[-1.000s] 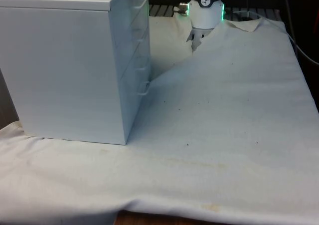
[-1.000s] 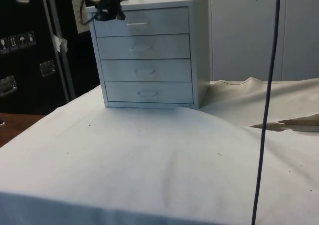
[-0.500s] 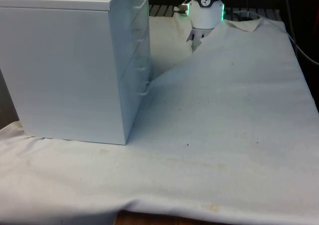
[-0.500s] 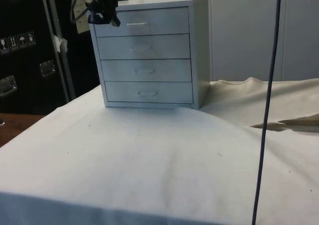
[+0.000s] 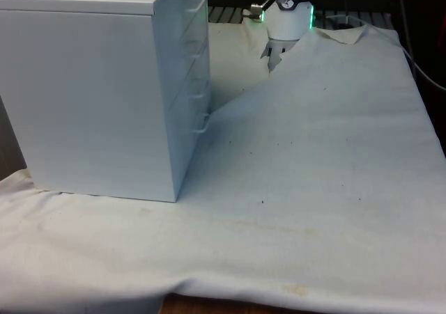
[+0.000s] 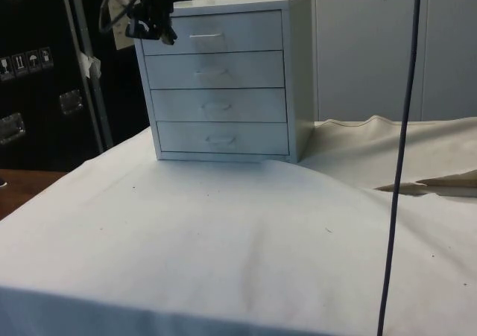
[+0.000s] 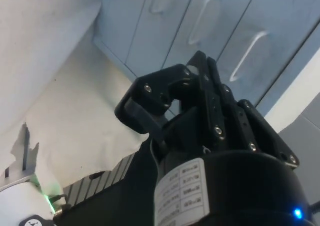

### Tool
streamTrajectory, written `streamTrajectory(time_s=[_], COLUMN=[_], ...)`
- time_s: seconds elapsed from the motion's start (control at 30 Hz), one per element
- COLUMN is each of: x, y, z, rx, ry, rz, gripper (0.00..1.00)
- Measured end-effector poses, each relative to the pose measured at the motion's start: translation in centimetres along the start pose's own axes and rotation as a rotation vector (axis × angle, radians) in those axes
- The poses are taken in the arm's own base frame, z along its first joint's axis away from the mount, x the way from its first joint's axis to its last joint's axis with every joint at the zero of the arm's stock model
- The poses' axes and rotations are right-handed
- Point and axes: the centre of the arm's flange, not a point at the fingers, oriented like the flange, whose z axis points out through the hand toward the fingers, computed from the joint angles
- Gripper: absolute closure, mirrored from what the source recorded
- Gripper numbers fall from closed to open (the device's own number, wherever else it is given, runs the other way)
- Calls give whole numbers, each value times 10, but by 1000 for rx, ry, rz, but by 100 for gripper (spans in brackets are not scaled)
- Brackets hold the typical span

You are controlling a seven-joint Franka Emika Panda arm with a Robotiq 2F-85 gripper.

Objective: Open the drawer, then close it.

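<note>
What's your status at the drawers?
Gripper beside the top drawer, off its handle. All four drawers shut. Nothing in the way.

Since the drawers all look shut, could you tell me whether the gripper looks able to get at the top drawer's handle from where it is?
Probably yes. In the side view the gripper hangs beside the chest of drawers, level with the top drawer's handle, and nothing stands between them.

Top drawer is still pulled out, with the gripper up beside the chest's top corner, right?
Not quite. In the side view the top drawer sits flush with the three below it, so it is closed. The gripper is up beside the chest's top corner, as you say.
</note>
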Motion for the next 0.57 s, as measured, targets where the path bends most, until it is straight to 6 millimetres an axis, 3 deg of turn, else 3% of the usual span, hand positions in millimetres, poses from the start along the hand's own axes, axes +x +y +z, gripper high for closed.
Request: streamTrajectory(time_s=[0.57], x=[0], y=[1], z=[1], rx=[-14], ry=[2], rz=[-3], gripper=[4])
